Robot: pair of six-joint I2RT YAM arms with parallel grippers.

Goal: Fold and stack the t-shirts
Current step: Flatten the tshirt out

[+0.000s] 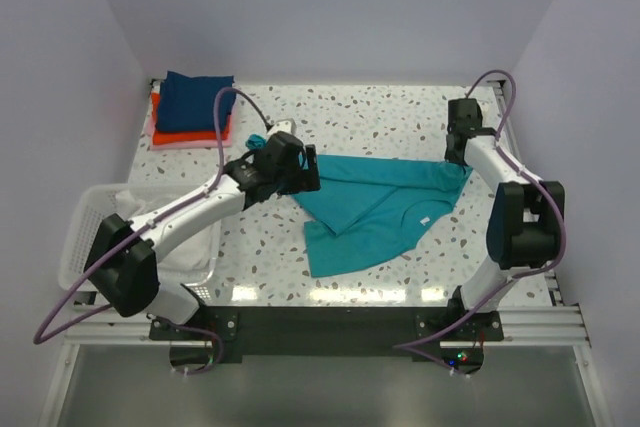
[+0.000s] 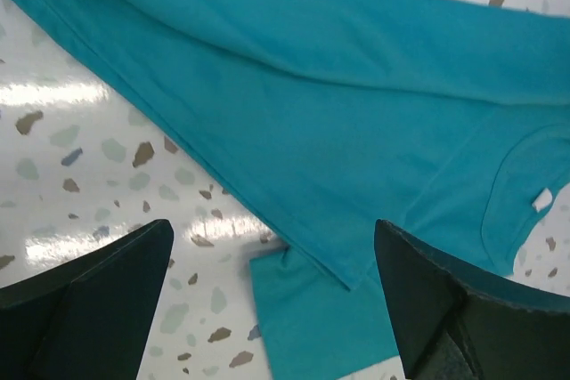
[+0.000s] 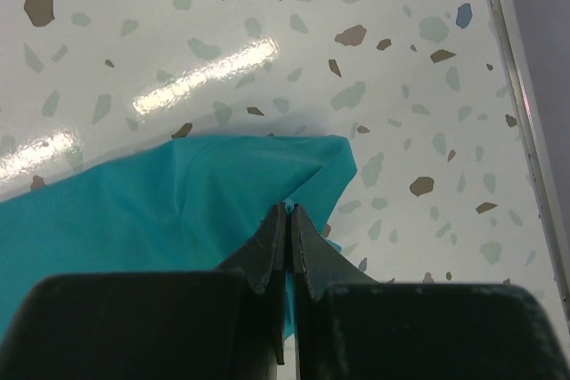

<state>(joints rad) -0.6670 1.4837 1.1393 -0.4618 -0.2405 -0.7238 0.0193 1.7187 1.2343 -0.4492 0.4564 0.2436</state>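
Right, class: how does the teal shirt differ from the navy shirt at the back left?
The teal shirt lies spread and creased; the navy shirt is a neat folded rectangle. The teal shirt rests on the table; the navy shirt tops a stack. The right gripper is shut on the teal shirt's edge; nothing touches the navy shirt. Both are plain cloth.

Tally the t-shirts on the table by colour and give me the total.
teal t-shirt, spread out: 1
navy t-shirt, folded, top of the stack: 1
orange-red t-shirt, folded, under the navy: 1
pink t-shirt, folded, bottom of the stack: 1
Total: 4
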